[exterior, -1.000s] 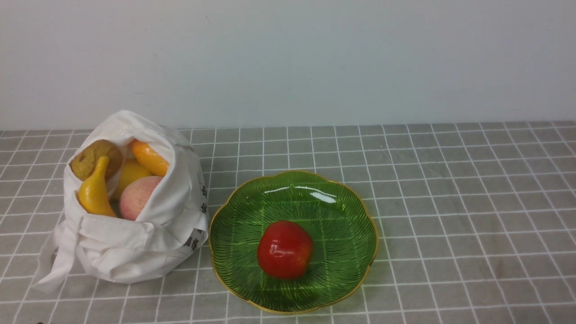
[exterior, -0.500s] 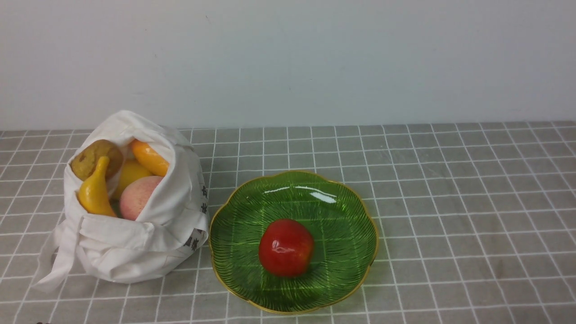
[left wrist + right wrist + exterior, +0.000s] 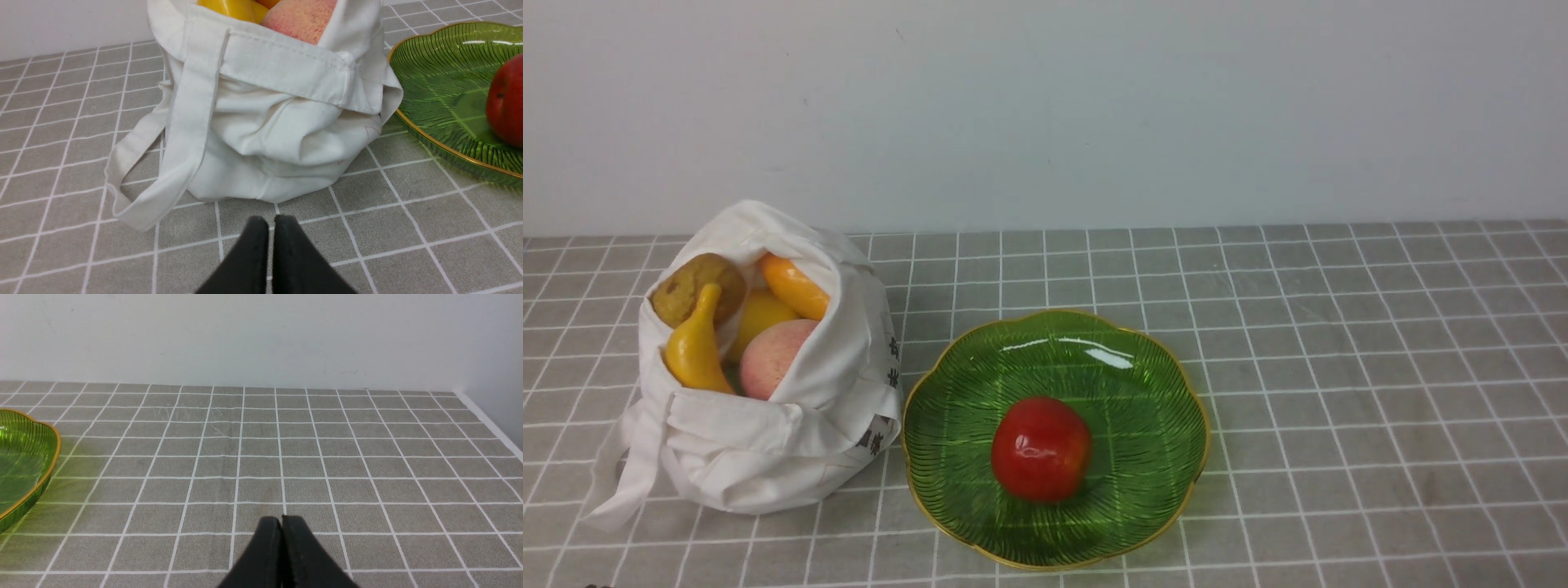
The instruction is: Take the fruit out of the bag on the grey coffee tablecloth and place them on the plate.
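The white cloth bag (image 3: 768, 441) stands at the left of the grey checked tablecloth (image 3: 1339, 367). Inside it I see a yellow banana (image 3: 694, 347), a brownish pear (image 3: 690, 286), a pink peach (image 3: 772, 355), a yellow fruit (image 3: 760, 314) and an orange piece (image 3: 796, 287). A red apple (image 3: 1041, 449) lies in the green gold-rimmed plate (image 3: 1094, 343). No arm shows in the front view. My left gripper (image 3: 271, 220) is shut and empty, low over the cloth just short of the bag (image 3: 265, 134). Over bare cloth, my right gripper (image 3: 281, 520) is shut and empty.
A pale wall (image 3: 1045, 106) runs along the far edge of the table. The bag's loose handle (image 3: 171, 155) droops onto the cloth close to my left gripper. The plate's rim (image 3: 49, 473) shows at the edge of the right wrist view.
The apple has rolled slightly in the plate and settled. Nothing else visibly moved.
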